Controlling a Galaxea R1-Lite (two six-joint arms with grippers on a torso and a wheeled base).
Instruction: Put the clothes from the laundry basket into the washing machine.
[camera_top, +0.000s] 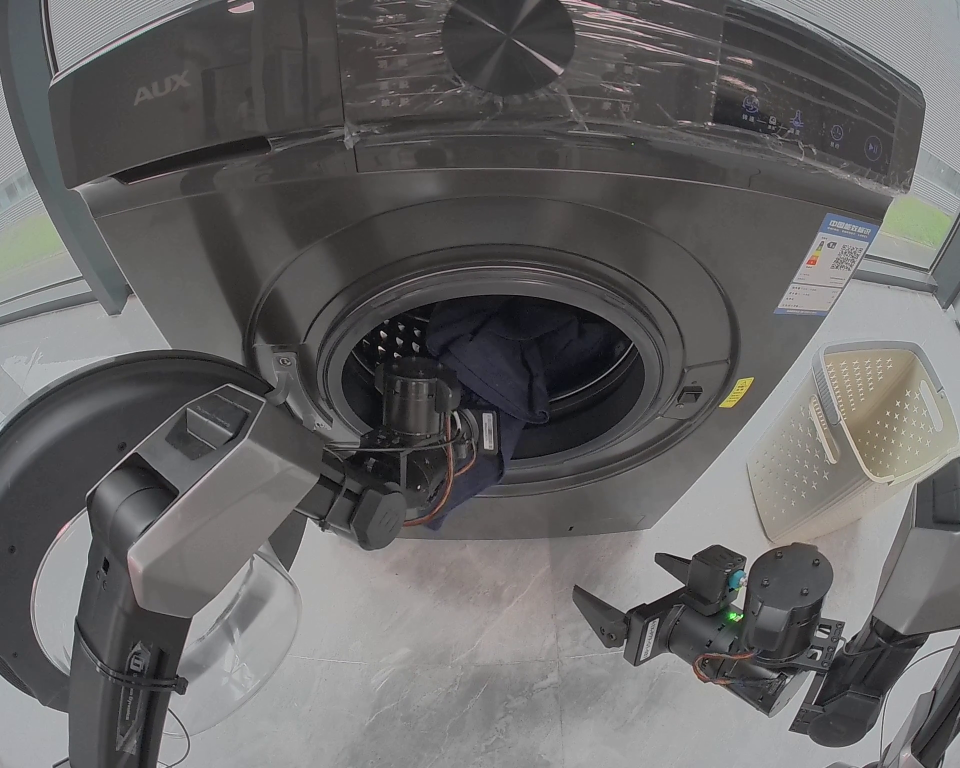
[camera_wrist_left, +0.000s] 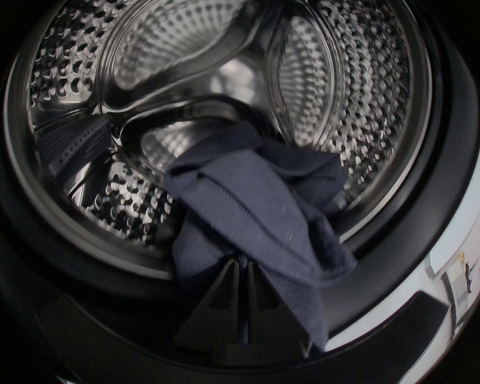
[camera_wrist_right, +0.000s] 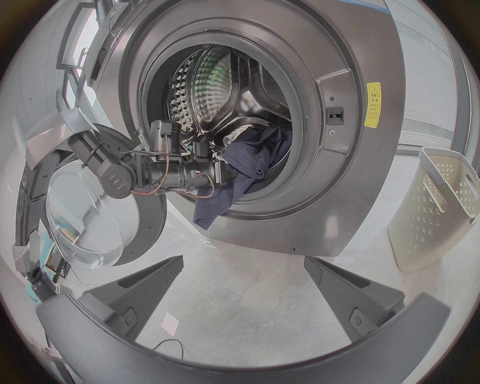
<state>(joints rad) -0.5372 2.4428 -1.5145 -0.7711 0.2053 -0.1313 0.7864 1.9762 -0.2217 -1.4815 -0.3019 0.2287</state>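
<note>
A navy garment lies half inside the washing machine drum, and one end of it hangs out over the door rim. My left gripper is at the lower left of the opening, shut on a fold of this garment. The right wrist view shows the left gripper just in front of the drum. My right gripper hovers low over the floor in front of the machine, open and empty, its fingers spread wide. The cream laundry basket sits tilted to the right of the machine, and what shows of its inside is bare.
The round washer door stands swung open on the left, its glass bowl beside my left arm. The steel drum is roomy behind the garment. Grey tiled floor spreads before the machine. The basket stands close to my right arm.
</note>
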